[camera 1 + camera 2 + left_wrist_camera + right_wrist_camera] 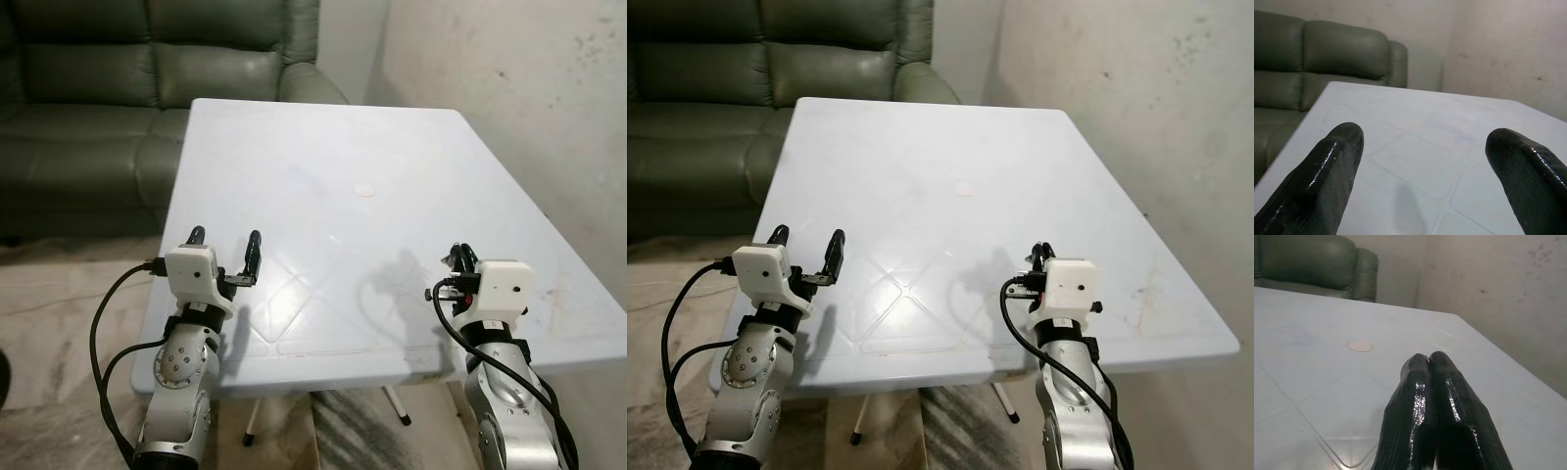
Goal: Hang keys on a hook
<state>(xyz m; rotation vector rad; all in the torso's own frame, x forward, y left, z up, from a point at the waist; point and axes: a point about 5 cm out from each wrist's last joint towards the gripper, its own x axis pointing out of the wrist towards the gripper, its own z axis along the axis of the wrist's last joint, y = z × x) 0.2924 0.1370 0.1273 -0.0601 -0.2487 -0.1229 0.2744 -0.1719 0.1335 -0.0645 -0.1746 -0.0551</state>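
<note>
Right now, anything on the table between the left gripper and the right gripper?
Nothing. Between the left gripper and the right gripper the white table is bare, as the left eye view shows; its small round cap sits farther back.

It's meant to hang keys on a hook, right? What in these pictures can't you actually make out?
- Table legs: hidden under the tabletop in the eye views, apart from two near the front edge.
- Sofa: cut off by the top and left edges of the eye views.
- Round spot on the table: too small to tell what it is.
- Right hand: partly hidden behind its white wrist block in the eye views.
- Left hand: finger bases cut off by the bottom edge in the left wrist view.
</note>
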